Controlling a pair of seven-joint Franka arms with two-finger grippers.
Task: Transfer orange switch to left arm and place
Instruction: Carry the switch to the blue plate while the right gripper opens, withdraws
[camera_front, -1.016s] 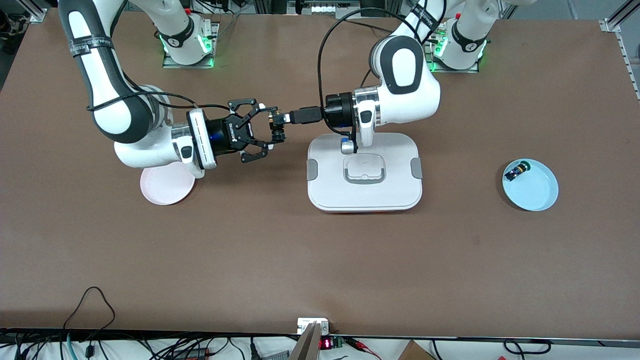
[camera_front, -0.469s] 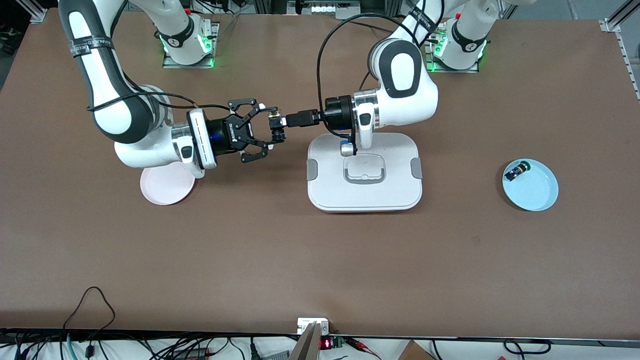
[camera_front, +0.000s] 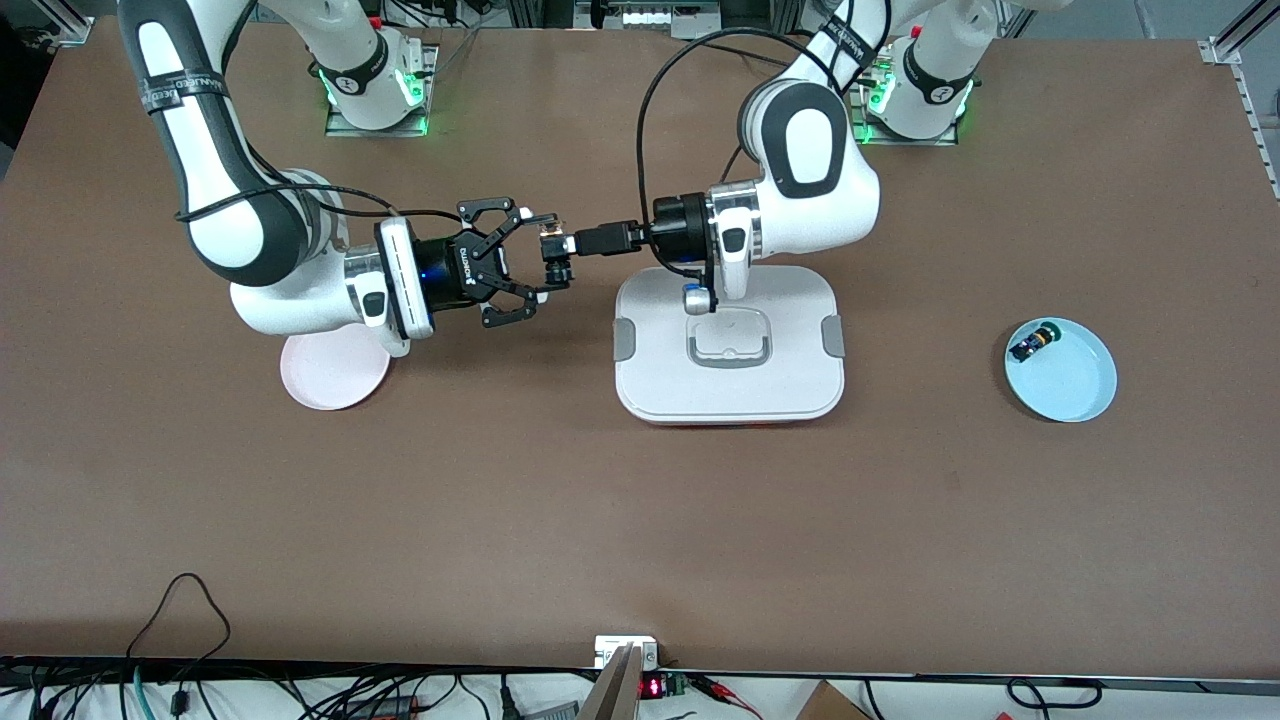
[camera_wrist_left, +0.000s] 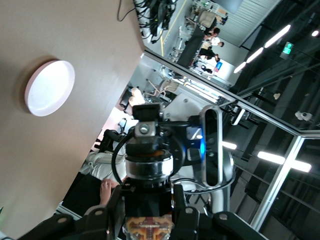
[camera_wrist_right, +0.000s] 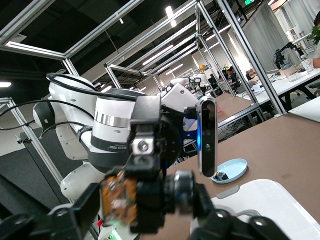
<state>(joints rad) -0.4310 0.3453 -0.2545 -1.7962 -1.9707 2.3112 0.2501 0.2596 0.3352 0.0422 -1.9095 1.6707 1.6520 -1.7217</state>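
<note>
The orange switch hangs in the air just beside the box, toward the right arm's end. The left gripper pinches it. The right gripper surrounds it with fingers spread, over bare table beside the box.

A big brown surface holds two small plates. A pink plate sits toward the right arm's end. It looks like a pale round dish in the left wrist view. A light blue plate sits toward the left arm's end, well apart from the pink one. In the blue plate, near its rim, lies a small blue-black part with a yellow-green tip. Black cables lie along the surface's edge nearest the front camera.
</note>
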